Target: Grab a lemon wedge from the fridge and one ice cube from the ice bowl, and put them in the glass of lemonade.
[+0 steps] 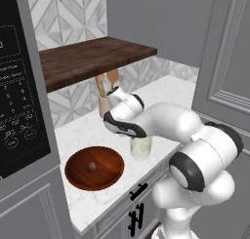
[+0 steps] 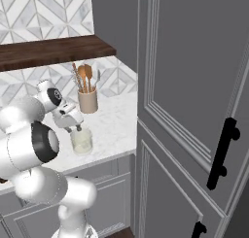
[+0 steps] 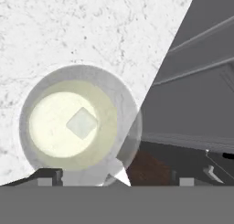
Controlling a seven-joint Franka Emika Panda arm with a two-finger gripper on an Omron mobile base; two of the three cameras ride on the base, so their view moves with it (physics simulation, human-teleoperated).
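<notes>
The glass of lemonade (image 1: 140,148) (image 2: 81,141) stands near the counter's front edge. My gripper (image 1: 138,134) (image 2: 75,129) (image 3: 119,177) hangs just above its rim, pointing down, open, with the fingertips (image 3: 50,175) wide apart and nothing between them. From the hand view the glass (image 3: 123,104) is seen from above, and an ice cube (image 3: 82,123) lies in the pale yellow liquid. To the left the reddish-brown ice bowl (image 1: 105,167) holds another ice cube (image 1: 91,166). The lemon wedge and the fridge are out of view.
A beige utensil holder (image 1: 103,105) (image 2: 88,101) with wooden spoons stands behind the glass by the tiled wall. A dark wooden shelf (image 1: 93,57) hangs above the counter. A black appliance panel (image 1: 17,111) is at the left, and tall grey cabinet doors (image 2: 194,110) at the right.
</notes>
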